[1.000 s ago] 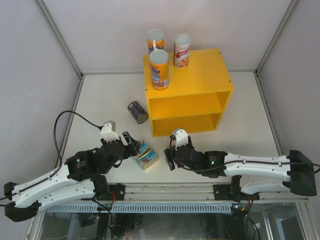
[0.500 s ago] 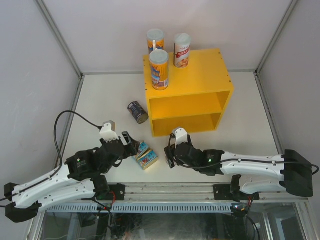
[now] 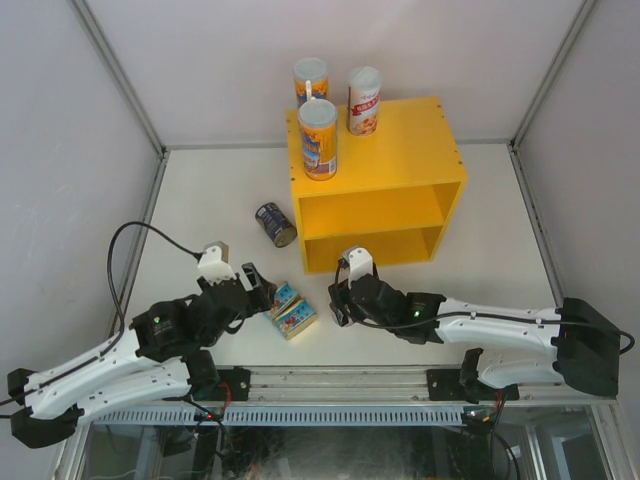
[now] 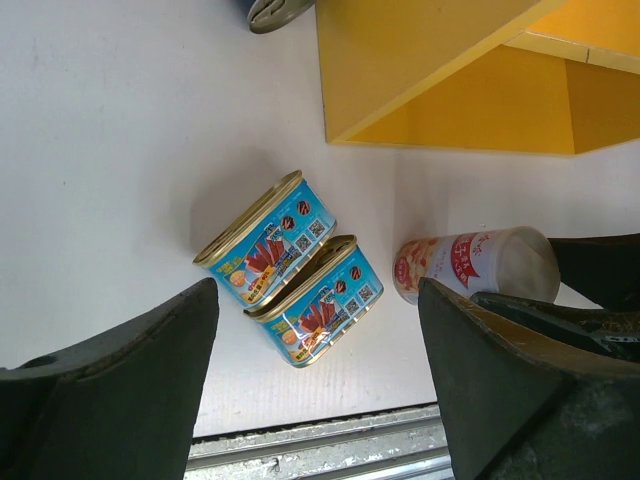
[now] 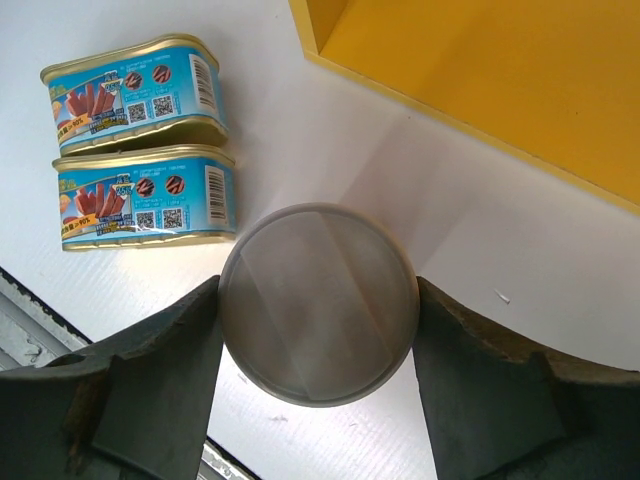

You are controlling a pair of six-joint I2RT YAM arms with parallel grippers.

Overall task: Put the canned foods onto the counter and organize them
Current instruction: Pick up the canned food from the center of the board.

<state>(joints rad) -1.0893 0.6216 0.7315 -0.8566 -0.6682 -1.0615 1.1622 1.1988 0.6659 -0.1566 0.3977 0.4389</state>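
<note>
White-pink tube (image 4: 470, 265) stands upright on the table, just in front of the yellow counter's (image 3: 375, 150) lower opening and right beside the two flat blue tins (image 4: 265, 238). Its long axis runs straight along the right gripper's (image 5: 317, 300) reach: the white lid faces the wrist cam end-on and the base points down at the table. The R fingers (image 5: 150, 380) sit either side of the lid across its width and look pressed against it, so I read this as a grip at the lid end, w/ the tube not yet lifted. The R arm is clearly the nearer one. The left gripper (image 3: 257, 282) hangs on the other side of the tins, jaws spread wide, nothing in them. Judgement: since the tube is held along its axis, it needs no wrist turn to stand upright before going onto the counter, which is close, just beyond the tube. Risk: swinging the base into the tins.
</note>
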